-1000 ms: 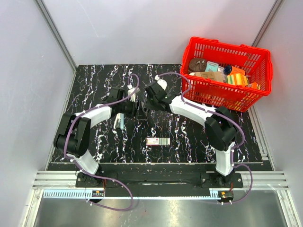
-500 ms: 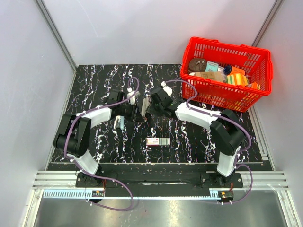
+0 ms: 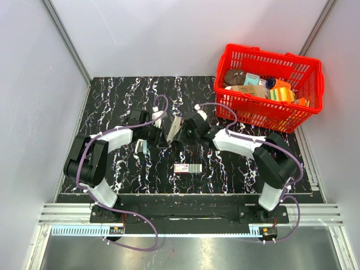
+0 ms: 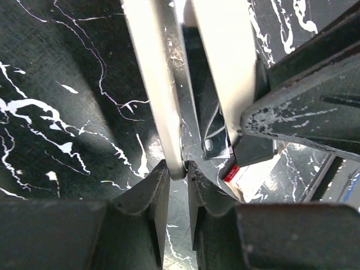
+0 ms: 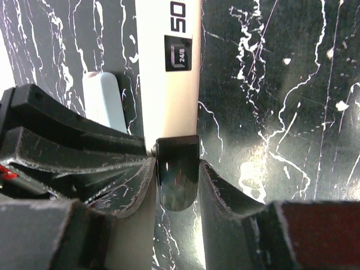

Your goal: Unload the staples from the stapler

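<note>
Top external view: stapler (image 3: 175,128) sits just left of centre frame, lifted off the black marbled bench (image 3: 112,101) as far as I can tell, with a claw on each side
Left claw (image 4: 179,173): squeezed narrow, tips pinching the lower end of a thin metal strip (image 4: 163,84) of the stapler
Right claw (image 5: 177,183): also narrow, clamped on the glossy dark end piece (image 5: 177,166) at the foot of the white body (image 5: 160,84) (the bit with the "50" print)
Pale blue piece (image 5: 104,104): just left of the white body in the right wrist view; a separate item lying on the bench, not attached to the stapler, but honestly can't tell whether it's a part of it, such as a cap
Other stuff: little box (image 3: 187,168) lower centre, red basket (image 3: 259,117) upper right, both well clear of the action
Step in hand: looks like the opening-up stage to me. Each claw has its own half, and strip and body stand apart in the left wrist view
Staples: can't see any, in or out, so I'd say unloading proper is not yet done
Next move: my guess is spread the halves wider to bare the staple channel, then tip or slide the staples out over the bench
Watch out: that strip is thin and slick, so the left pinch could slip if the pull goes off-line
</note>
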Robot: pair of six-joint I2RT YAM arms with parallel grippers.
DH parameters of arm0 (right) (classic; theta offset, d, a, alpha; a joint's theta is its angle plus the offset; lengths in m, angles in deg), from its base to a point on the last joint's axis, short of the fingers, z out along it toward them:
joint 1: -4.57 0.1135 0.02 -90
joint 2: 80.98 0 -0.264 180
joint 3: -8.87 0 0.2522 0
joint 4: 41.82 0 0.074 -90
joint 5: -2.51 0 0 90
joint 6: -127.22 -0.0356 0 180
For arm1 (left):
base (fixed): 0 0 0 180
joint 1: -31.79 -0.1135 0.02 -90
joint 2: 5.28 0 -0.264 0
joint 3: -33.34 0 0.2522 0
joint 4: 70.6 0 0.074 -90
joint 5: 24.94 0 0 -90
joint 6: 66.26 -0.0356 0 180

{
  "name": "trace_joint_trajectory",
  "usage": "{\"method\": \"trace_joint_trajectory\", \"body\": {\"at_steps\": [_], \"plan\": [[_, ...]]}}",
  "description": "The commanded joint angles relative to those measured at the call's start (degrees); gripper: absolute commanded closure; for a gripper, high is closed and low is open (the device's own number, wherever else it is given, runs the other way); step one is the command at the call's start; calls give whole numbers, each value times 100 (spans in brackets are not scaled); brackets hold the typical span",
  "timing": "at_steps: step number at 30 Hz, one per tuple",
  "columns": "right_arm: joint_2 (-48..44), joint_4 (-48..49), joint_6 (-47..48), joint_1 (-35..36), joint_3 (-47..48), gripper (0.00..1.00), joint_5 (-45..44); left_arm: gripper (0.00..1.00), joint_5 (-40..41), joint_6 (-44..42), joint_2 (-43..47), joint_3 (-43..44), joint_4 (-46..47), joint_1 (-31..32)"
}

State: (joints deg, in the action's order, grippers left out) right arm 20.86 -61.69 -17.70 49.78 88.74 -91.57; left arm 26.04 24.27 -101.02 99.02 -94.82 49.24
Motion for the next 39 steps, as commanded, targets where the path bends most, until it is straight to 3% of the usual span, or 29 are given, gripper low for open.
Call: {"method": "trace_joint_trajectory", "body": {"at_steps": [1,14,18,19,22,25,32,36,39], "plan": [[-358,40,174,137,-308,100,566,100,509,-668,434,231,721,-66],[-139,259,69,58,-511,100,706,100,572,-915,645,336,335,-40],[98,269,-54,49,-318,100,794,79,572,-871,688,424,27,-5],[160,181,-46,41,-213,98,794,77,589,-888,706,398,9,-14],[310,-249,68,41,103,73,742,76,668,-959,803,354,-44,-5],[468,-759,253,49,437,59,724,76,686,-959,917,284,-35,-14],[898,-1427,429,84,1096,35,838,76,703,-897,1093,213,-114,-23],[1223,-1858,605,163,1589,33,882,76,774,-950,1163,134,-105,-40],[1303,-1920,640,181,1704,40,891,76,800,-959,1198,108,-97,-58]]}}
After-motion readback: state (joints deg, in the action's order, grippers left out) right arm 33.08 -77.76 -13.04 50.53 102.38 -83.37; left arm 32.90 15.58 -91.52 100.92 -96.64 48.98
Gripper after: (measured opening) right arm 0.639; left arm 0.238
